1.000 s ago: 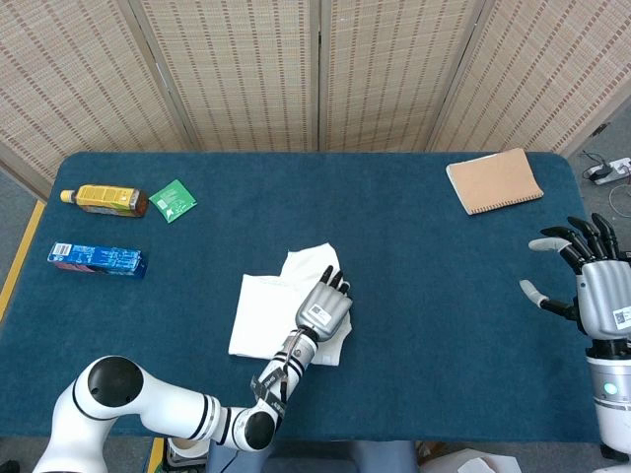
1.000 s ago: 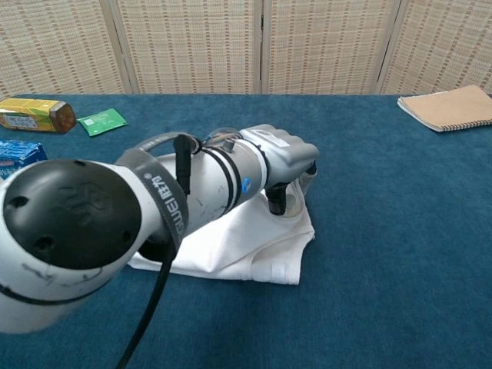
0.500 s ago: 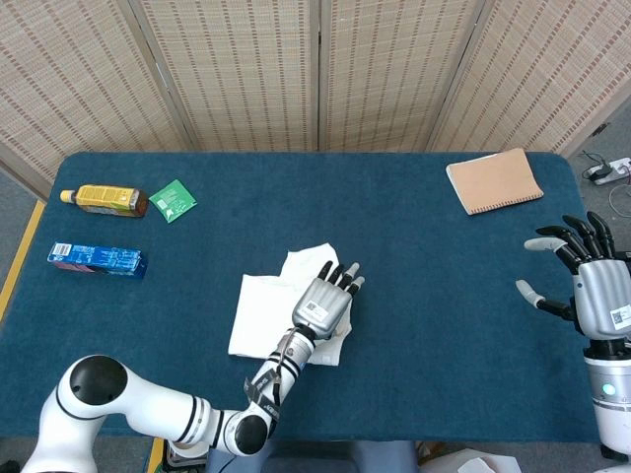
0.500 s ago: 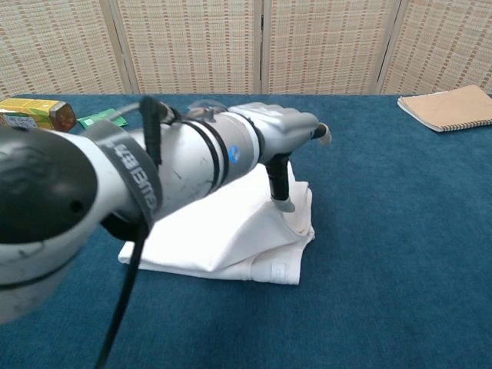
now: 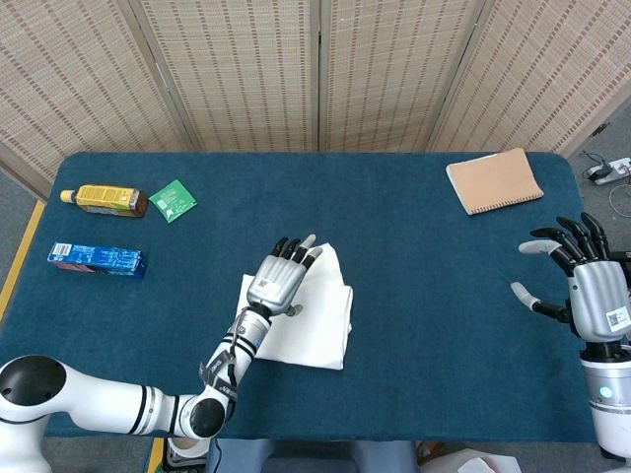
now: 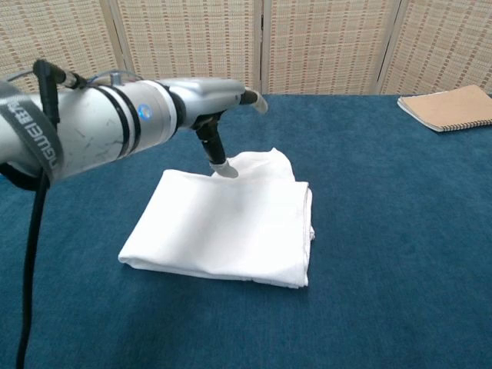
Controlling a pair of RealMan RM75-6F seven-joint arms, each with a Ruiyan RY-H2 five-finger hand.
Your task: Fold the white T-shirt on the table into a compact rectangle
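Two robot hands showed over the blue bench. The left robot hand hung above the far left part of the white T-shirt, fingers spread and pointing away, holding nothing; in the chest view one pale grey fingertip reached down to the cloth's far edge, though whether it touched could not be told. The T-shirt lay near the middle of the bench, already folded into a rough rectangle, with a rumpled bump at its far right corner and layered edges along its right side. The right robot hand stood well apart at the right edge of the bench, upright, fingers splayed and empty. A tan notebook lay at the far right. At the far left sat a bottle on its side, a green packet just beside it, and a blue box nearer.
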